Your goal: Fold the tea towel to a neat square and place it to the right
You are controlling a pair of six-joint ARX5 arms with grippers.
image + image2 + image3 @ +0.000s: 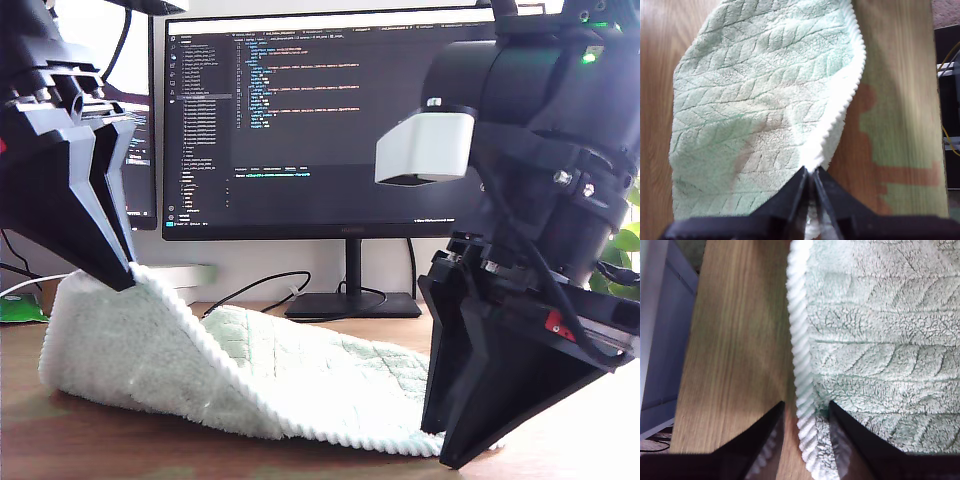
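Clamped on the tea towel's point(755, 115) ribbed hem, my first tool point(810, 180) lifts that edge off the tabletop point(900, 100). My second tool point(805, 430) stands apart, straddling the hem at the towel's low end.

Monitor point(330, 120), exterior view: dark editor window filling the screen, coloured code lines from about 12 o'clock toward centre, file-tree list down the 9 o'clock side. All of it too small and blurred to read; no single word or number made out. Small mark on the lower bezel at 6 o'clock, illegible. No label, brand or number legible on the tea towel point(755, 115) or elsewhere in either wrist view.
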